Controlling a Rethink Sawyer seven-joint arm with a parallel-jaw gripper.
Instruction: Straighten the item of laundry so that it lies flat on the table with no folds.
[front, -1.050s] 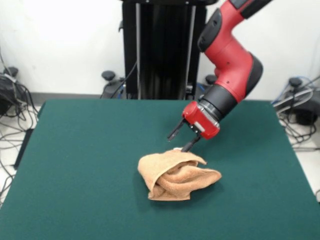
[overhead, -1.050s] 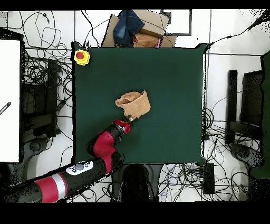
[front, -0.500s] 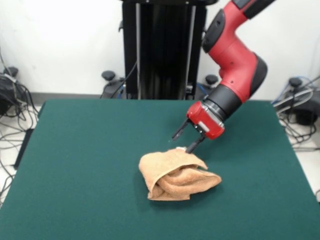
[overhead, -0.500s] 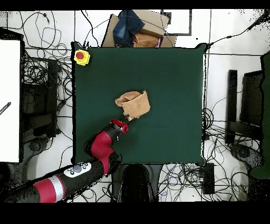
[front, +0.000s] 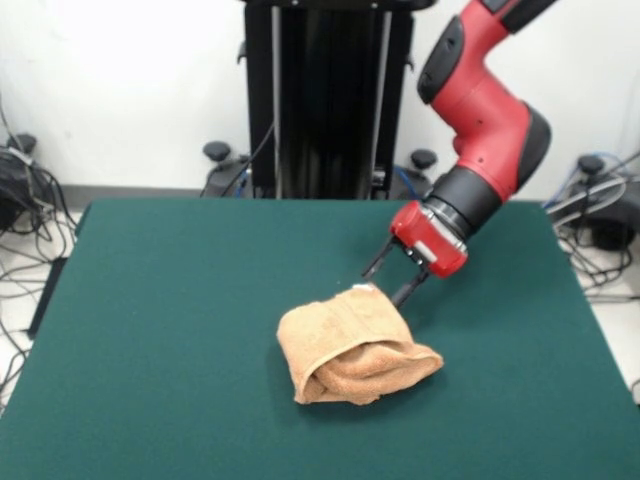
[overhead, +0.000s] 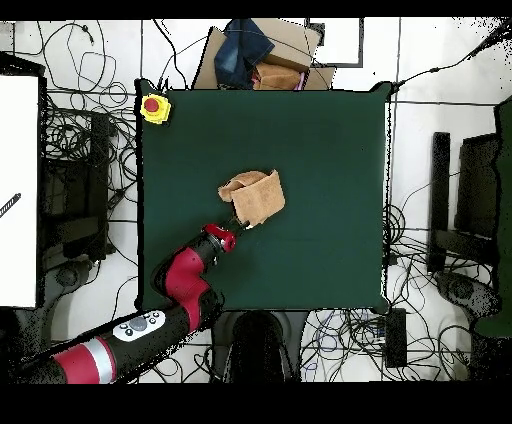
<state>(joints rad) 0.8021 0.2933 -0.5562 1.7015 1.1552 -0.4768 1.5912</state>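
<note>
Since the earlier frames, the gripper (front: 393, 280) has shifted right and slightly away from the towel (front: 352, 345), and the raised far corner of the cloth sits slightly higher. Note that the towel lies bunched near the middle of the table (front: 170, 300), folded over itself with a rolled lip along its near right edge. Observe the gripper fingers: they stand apart, empty, just beside the towel's far right corner, which is likely the release point. You still need to regrasp an outer edge and draw it outward, because several layers remain stacked.
</note>
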